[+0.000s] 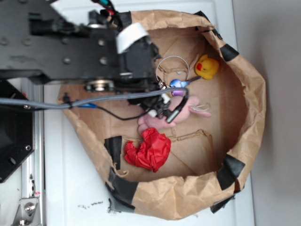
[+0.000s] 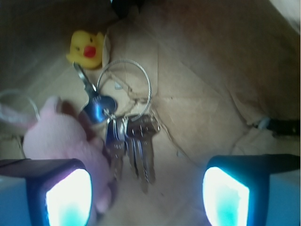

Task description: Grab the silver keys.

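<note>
The silver keys (image 2: 134,143) lie fanned on the brown paper floor, joined to a thin wire loop (image 2: 124,82) and a blue-headed key (image 2: 99,107). In the exterior view the silver keys (image 1: 175,85) show mostly as the wire loop and blue head beside the arm. My gripper (image 2: 147,197) is open, its two fingers wide apart, with the key tips just ahead of the gap and nothing between them. The left finger (image 2: 66,197) sits against the pink plush toy (image 2: 61,141). In the exterior view my gripper (image 1: 162,104) hovers over the keys and the plush.
Everything lies inside a brown paper bag (image 1: 244,117) with rolled-down walls and black tape. A yellow rubber duck (image 1: 207,67) sits past the wire loop. Crumpled red cloth (image 1: 149,149) lies beside the pink plush toy (image 1: 188,112).
</note>
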Controlling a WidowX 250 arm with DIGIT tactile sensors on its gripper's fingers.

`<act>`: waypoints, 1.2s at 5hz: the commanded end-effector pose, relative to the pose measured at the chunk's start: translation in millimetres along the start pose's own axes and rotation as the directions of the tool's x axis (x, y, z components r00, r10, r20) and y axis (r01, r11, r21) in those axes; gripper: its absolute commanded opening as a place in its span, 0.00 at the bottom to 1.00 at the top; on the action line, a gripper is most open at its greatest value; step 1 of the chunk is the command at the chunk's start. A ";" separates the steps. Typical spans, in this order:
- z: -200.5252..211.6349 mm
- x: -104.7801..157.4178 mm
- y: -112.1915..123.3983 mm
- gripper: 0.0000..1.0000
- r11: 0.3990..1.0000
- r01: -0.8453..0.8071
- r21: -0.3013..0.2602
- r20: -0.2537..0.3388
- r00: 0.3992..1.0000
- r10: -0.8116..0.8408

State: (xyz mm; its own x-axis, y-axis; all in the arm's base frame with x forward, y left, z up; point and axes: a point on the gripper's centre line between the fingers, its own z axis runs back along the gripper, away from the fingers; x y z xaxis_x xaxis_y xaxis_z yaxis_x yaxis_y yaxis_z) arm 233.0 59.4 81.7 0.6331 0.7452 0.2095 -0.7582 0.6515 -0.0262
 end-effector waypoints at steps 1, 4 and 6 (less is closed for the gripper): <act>-11.2 22.7 -14.8 1.00 1.000 0.002 0.030 -0.006 1.000 -0.002; -27.0 17.0 -20.5 1.00 0.998 0.039 0.043 -0.038 0.999 -0.037; -37.3 23.4 -21.2 1.00 0.999 -0.004 0.045 -0.018 1.000 0.004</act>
State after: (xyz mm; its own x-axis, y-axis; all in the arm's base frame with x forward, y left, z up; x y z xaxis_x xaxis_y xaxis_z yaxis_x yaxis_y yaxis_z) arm 270.0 64.6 45.0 0.6367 0.7505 0.1771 -0.7655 0.6428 0.0281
